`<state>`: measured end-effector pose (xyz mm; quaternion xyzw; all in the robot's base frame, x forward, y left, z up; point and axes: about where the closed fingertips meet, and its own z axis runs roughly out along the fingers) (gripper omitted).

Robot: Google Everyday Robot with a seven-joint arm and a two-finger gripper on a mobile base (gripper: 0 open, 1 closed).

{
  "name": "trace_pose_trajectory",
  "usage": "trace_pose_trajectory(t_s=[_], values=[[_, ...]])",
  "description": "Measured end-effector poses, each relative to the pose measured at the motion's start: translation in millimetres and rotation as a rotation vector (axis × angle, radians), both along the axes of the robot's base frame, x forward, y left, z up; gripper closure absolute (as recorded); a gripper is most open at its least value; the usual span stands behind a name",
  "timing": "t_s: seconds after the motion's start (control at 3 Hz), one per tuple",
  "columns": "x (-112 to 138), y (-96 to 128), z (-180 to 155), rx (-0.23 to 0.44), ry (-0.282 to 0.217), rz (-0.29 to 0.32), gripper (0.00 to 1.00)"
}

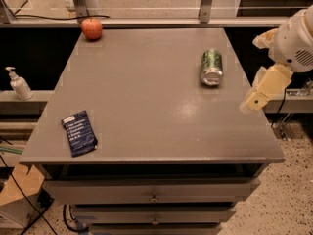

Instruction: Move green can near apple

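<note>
The green can (pixel 212 67) lies on its side on the right part of the grey table (pixel 146 97), its silver end facing the front. The red-orange apple (pixel 91 28) sits at the table's far left corner, well apart from the can. My gripper (pixel 252 73) hangs at the table's right edge, just right of the can and a little nearer the front. Its cream fingers (pixel 265 88) stand apart and hold nothing.
A flat dark blue snack packet (pixel 78 132) lies near the table's front left corner. A white pump bottle (pixel 18 83) stands on a ledge left of the table. Drawers sit under the tabletop. A metal rail runs behind the table.
</note>
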<state>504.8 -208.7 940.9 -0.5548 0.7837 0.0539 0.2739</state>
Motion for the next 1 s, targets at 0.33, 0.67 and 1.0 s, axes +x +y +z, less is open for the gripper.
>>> trace_pose_trajectory(t_s=[0.33, 0.67, 1.0], values=[[29.5, 6.5, -16.7, 0.080, -0.022, -0.061, 0.00], [59.9, 9.7, -30.7, 0.124, -0.054, -0.125, 0.00], [87.4, 3.5, -47.9, 0.170, -0.062, -0.207, 0.00]])
